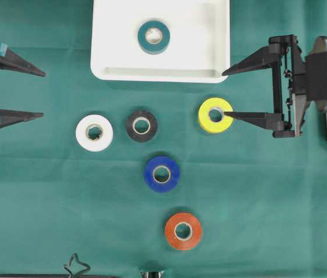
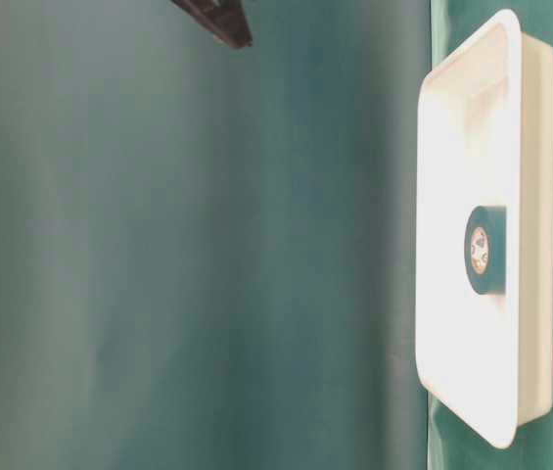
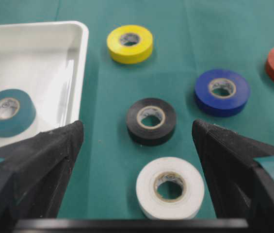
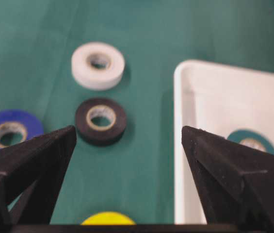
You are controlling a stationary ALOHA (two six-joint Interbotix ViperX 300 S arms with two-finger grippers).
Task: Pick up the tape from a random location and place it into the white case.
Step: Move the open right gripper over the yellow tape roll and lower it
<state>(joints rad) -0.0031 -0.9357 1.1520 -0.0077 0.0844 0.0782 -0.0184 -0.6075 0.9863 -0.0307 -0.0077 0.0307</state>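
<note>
A green-covered table (image 1: pixel 267 208) held a white case (image 1: pixel 117 58) at its top edge, with a teal tape roll (image 1: pixel 154 37) lying flat inside. Outside the case lay five rolls: white (image 1: pixel 94 132), black (image 1: pixel 141 125), yellow (image 1: pixel 215 114), blue (image 1: pixel 162 173) and orange (image 1: pixel 183 231). The left gripper (image 1: pixel 40 94) stood wide open at the left edge, holding nothing. The right gripper (image 1: pixel 226 94) was also spread wide, one fingertip over the yellow roll, the other near the case's corner.

Bare worktop (image 1: pixel 36 202) is left open along the lower left. The middle is crowded by the white roll (image 1: pixel 94 132), black roll (image 1: pixel 141 125), blue roll (image 1: pixel 162 174) and orange roll (image 1: pixel 183 231). The top is blocked by the white case (image 1: pixel 111 58), beside the yellow roll (image 1: pixel 215 114).
</note>
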